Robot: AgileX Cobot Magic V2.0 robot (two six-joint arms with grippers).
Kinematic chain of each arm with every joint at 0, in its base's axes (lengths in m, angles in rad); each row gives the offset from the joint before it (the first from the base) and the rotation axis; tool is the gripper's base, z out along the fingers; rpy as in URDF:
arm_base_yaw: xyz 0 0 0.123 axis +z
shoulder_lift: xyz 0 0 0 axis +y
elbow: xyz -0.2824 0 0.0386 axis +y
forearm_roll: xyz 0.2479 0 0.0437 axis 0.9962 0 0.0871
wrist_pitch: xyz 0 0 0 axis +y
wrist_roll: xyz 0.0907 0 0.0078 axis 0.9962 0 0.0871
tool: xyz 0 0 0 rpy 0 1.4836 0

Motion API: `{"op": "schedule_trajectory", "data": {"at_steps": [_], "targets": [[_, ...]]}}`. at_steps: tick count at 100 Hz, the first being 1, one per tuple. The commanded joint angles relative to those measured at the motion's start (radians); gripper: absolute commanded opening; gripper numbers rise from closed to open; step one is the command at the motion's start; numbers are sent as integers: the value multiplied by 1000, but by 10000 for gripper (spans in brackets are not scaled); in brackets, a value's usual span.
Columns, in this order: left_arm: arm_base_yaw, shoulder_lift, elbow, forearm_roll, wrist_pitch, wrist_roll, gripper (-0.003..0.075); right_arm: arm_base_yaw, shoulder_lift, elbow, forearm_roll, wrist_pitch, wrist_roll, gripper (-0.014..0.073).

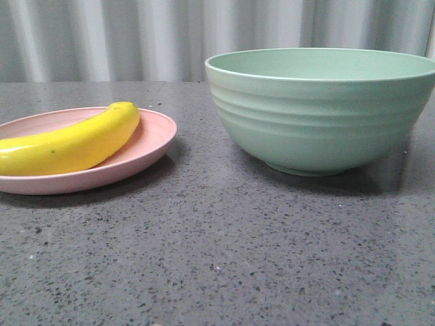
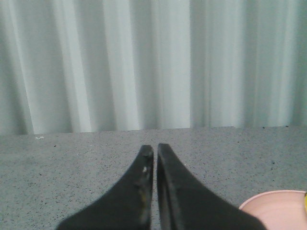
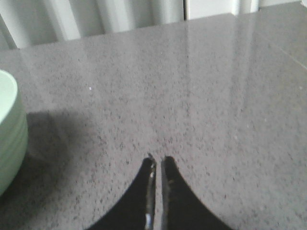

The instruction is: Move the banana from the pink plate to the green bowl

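- Front view gives you the whole layout: one banana (image 1: 71,145) lies lengthwise on one pink plate (image 1: 151,145) at the left, its curved back resting in the shallow dish with the far tip near the rim, so it will not roll off.
- One green bowl (image 1: 319,112) stands upright on its small foot at the right, apart from the plate with bare grey table (image 1: 217,258) between them; its open mouth faces up, ready to receive the fruit.
- Neither arm shows in that view, so you have not yet reached in.
- Your left gripper (image 2: 155,152) has its two dark fingers pressed almost together, gripping nothing, above the table; the plate's edge sits just beside it, which by my reading makes it the natural arm for the pick.
- Your right gripper (image 3: 157,162) is likewise nearly closed and empty, with the bowl's ridged wall off to one side.
- Count: one banana, one plate, one bowl, two grippers.
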State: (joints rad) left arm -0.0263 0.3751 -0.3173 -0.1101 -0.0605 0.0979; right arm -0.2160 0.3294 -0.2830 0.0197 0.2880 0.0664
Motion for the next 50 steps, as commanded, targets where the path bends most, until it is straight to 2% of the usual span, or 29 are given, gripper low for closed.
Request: {"op": "schedule_trajectory", "data": {"at_steps": [1, 8, 20, 25, 38, 50], "targets": [[2, 66, -36, 0, -148, -4, 15, -4, 31, -39, 4, -122, -3, -71], [2, 99, -36, 0, -194, -6, 105, -4, 34, -39, 7, -122, -3, -71], [2, 143, -36, 0, -264, -6, 323, -4, 34, -39, 7, -122, -3, -71], [2, 160, -36, 0, -290, -9, 371, -4, 34, -39, 7, -122, -3, -71], [0, 209, -39, 3, -331, -41, 386, -4, 34, -37, 7, -121, -3, -71], [-42, 261, -81, 61, -231, -41, 387, -4, 34, -37, 7, -121, -3, -71]]}}
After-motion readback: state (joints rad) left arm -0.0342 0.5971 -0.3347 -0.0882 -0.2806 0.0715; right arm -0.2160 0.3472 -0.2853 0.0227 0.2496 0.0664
